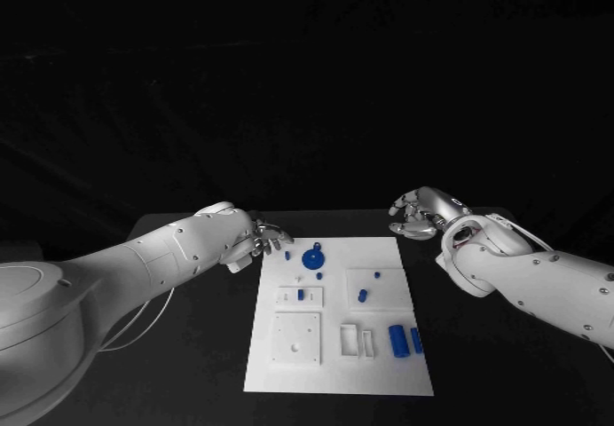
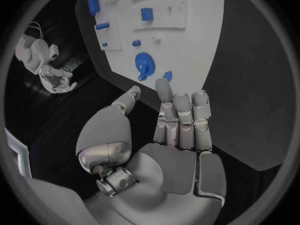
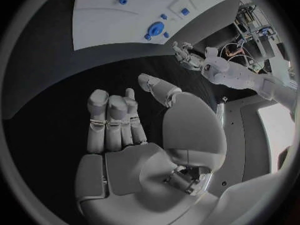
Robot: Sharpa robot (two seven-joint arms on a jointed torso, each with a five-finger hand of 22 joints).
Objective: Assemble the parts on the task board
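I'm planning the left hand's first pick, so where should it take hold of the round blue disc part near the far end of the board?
Probably by its rim. The round blue disc seems to lie flat on the task board, so come from above and pinch opposite edges. The left hand hovers beside it, open, at the board's far left corner; a short reach inward should do.

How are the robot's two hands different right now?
The left hand sits right at the far left corner of the white task board, close to the round blue part; the right hand waits past the board's far right corner, over bare black table. The left hand's fingers reach toward the board; the right hand's do not. Both are silver, hold nothing, and have fingers apart.
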